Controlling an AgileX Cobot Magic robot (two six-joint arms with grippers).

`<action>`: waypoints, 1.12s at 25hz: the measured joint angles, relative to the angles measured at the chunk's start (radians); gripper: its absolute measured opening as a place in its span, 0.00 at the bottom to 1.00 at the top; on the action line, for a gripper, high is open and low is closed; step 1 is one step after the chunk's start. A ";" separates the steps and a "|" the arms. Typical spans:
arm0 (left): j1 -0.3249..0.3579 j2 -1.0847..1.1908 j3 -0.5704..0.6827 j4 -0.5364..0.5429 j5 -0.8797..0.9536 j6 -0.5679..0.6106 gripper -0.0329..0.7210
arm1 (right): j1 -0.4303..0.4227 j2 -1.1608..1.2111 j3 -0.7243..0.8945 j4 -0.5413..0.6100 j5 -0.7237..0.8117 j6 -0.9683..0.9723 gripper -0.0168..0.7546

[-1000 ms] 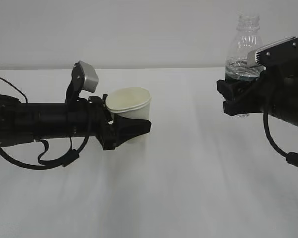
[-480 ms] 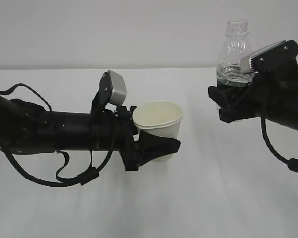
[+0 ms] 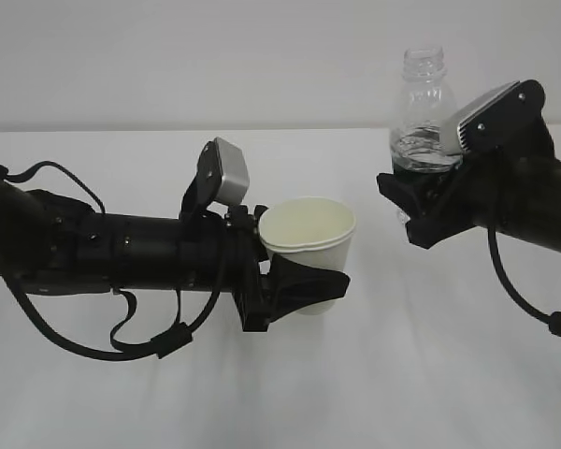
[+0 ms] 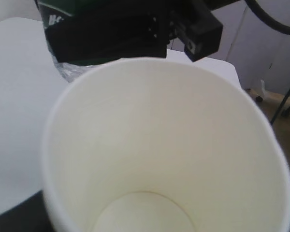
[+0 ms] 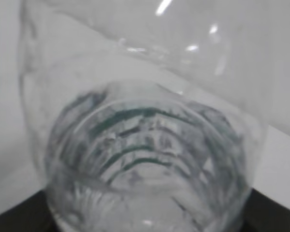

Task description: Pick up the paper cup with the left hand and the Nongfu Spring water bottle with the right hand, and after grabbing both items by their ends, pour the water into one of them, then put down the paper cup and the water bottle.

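Above a white table (image 3: 374, 374), the left hand (image 3: 294, 285) holds the paper cup (image 3: 310, 245) upright, its black fingers closed around the cup's lower half. To the cup's right and higher, the right hand (image 3: 421, 201) clamps the Nongfu Spring water bottle (image 3: 421, 112) around its middle, neck up, seemingly uncapped. A little water (image 3: 423, 148) sits above the jaws.

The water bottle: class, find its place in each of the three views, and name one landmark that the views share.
Exterior view: water bottle upper right, upright in the right tool.
Left wrist view: top left, its green label behind the paper cup.
Right wrist view: fills the picture, seen close up.
Shared landmark: the white table.
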 joint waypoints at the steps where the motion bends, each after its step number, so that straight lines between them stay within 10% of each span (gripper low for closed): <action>1: -0.002 0.000 0.000 0.000 0.000 0.000 0.68 | 0.000 0.000 0.000 -0.015 -0.008 -0.002 0.60; 28: -0.016 0.000 0.000 0.061 -0.024 0.000 0.68 | 0.000 0.000 0.000 -0.050 -0.022 -0.417 0.60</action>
